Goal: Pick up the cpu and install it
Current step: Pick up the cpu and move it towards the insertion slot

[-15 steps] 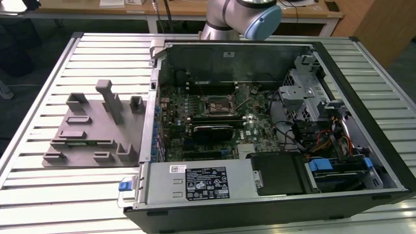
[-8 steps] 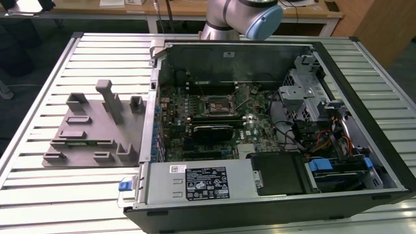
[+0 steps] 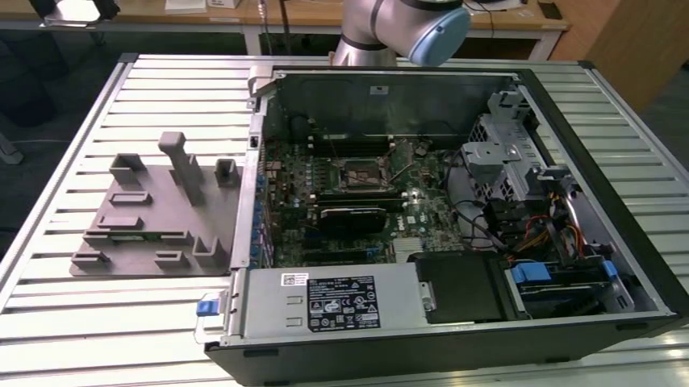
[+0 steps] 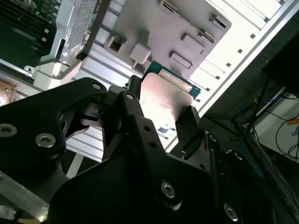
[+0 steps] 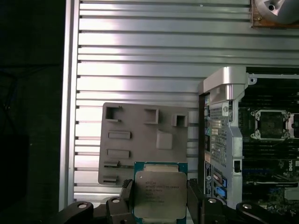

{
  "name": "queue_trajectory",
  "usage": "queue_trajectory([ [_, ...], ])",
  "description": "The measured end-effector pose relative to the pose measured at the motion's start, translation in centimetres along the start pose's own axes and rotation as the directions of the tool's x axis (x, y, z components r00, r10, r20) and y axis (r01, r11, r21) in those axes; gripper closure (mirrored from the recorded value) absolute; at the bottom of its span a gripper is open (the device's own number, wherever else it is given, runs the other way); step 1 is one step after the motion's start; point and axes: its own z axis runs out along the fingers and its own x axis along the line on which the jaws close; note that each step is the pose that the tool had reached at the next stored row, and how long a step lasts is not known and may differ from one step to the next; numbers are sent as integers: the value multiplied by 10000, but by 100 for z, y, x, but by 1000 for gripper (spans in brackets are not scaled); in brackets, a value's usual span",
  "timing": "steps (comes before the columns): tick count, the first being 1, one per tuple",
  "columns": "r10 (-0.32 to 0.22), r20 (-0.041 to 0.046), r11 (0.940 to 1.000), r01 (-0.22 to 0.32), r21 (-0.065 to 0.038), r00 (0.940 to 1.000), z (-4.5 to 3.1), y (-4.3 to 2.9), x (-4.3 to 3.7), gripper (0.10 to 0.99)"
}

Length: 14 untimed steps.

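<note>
The cpu point(image 5: 160, 193) is a flat square chip with a silver-grey metal top on a green edge. It sits between the two black fingers point(image 5: 125, 198) of my gripper point(image 5: 160, 199), which is shut on it. In the second wrist view the cpu point(image 4: 164, 95) catches bright light, held in the gripper point(image 4: 159, 114) well above the table. The motherboard socket point(image 3: 359, 171) lies in the middle of the open computer case point(image 3: 603, 266); it is also seen as the socket point(image 5: 272, 123) in the first wrist view, off to the side of the held chip.
A grey plastic fixture tray point(image 3: 151, 218) with upright posts stands on the slatted metal table point(image 3: 64, 242) at the exterior view's left of the case. The tray point(image 5: 140, 144) lies below the held chip. The arm point(image 3: 398, 28) reaches in from behind the case.
</note>
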Motion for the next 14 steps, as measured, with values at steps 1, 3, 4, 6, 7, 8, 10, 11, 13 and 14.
queue_trajectory([
  [1,0,-1,10000,0,-1,10000,1,0,-30,545],
  [3,0,-4,10000,0,-1,10000,1,0,-93,545],
  [4,0,-6,10000,0,-1,10000,1,0,-122,545],
  [6,0,-8,10000,0,0,10000,2,-1,-179,545],
  [7,0,-9,10000,0,0,10000,2,-1,-208,545],
  [8,0,-11,10000,0,0,10000,3,-1,-236,545],
  [10,0,-13,10000,0,0,10000,3,-1,-291,545],
  [11,0,-13,10000,0,0,10000,4,-1,-320,545],
  [13,0,-16,10000,0,0,10000,4,-1,-375,545],
  [14,1,-16,10000,-1,0,10000,4,-1,-401,545],
])
